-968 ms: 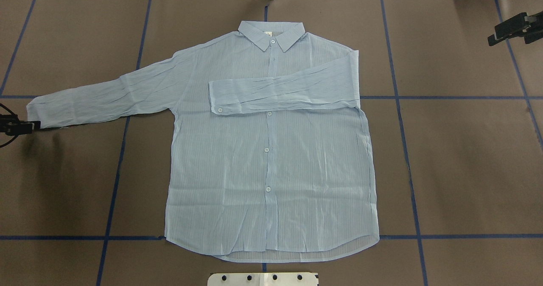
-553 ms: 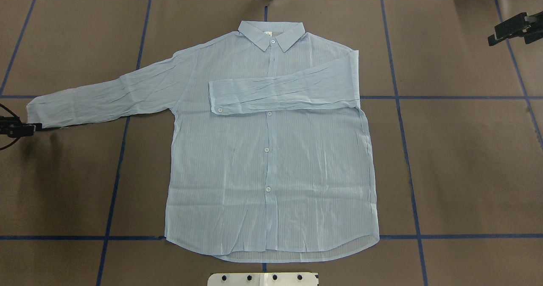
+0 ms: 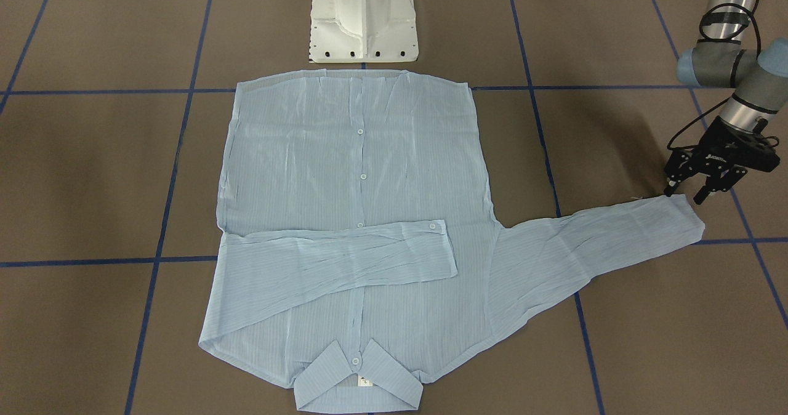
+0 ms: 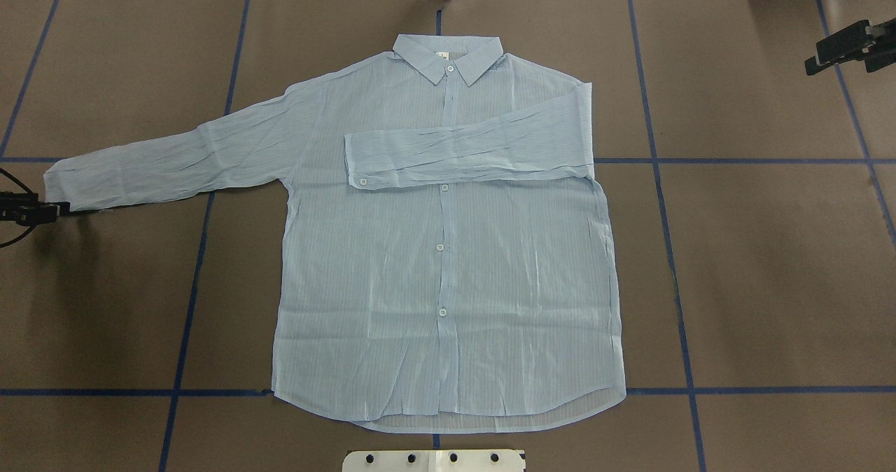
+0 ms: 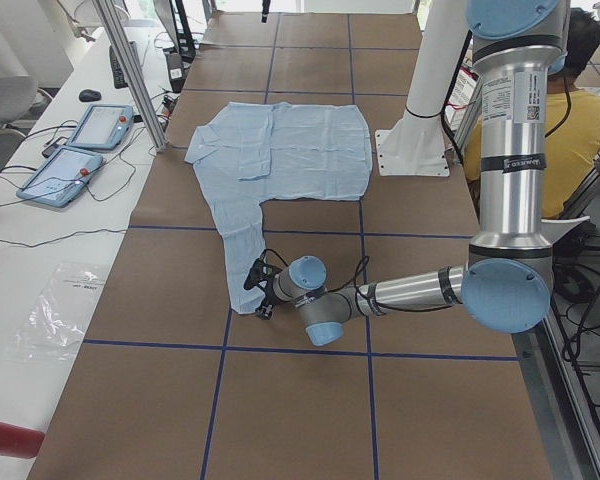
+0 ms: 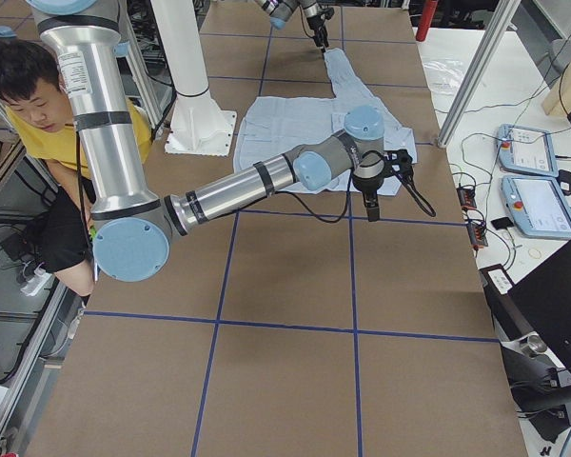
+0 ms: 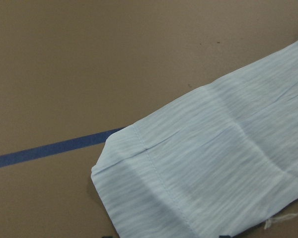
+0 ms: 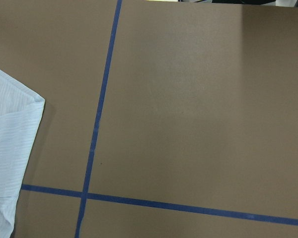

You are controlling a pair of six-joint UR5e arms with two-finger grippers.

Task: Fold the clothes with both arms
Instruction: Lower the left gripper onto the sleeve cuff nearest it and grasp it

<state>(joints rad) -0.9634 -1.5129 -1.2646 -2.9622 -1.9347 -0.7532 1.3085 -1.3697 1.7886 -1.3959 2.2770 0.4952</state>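
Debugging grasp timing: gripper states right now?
Left gripper: open, at the shirt cuff, holding nothing.
Right gripper: open, holding nothing.

Brown table point(image 4: 770, 283) (blue tape grid point(image 4: 658, 160)), white bench point(image 5: 20, 260), two pendants point(image 5: 65, 177), aluminium post point(image 5: 132, 75)

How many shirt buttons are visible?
5 on the shirt: a collar button, a cuff button on the folded sleeve, three front buttons; others may hide under that sleeve.

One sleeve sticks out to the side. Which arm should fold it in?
Left. The left pincer is open right beside that sleeve's cuff. The right pincer is far off past the shirt's other side, where the other sleeve already lies folded across.
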